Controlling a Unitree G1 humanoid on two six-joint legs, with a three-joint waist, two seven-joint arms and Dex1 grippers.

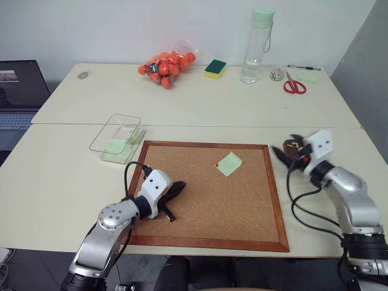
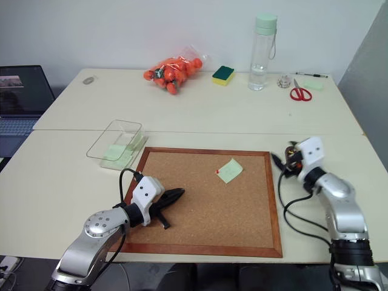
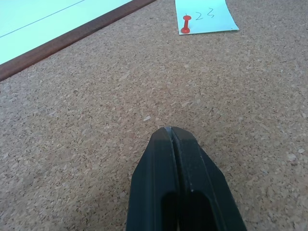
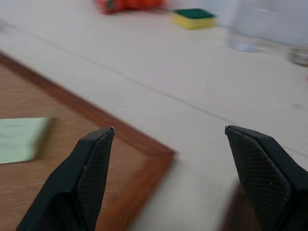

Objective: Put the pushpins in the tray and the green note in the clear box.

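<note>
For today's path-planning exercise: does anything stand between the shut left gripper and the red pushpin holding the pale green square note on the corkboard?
Nothing visible does. Only bare cork of the wood-framed corkboard lies between the left gripper and the red pushpin pinning the pale green square note.

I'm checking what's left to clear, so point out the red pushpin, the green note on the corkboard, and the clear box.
red pushpin [image 3: 185, 25]: left wrist view, on its red head and shaft.
green note [image 1: 230, 163]: left eye view, middle of the paper.
clear box [image 1: 115, 132]: left eye view, on its transparent wall.
</note>
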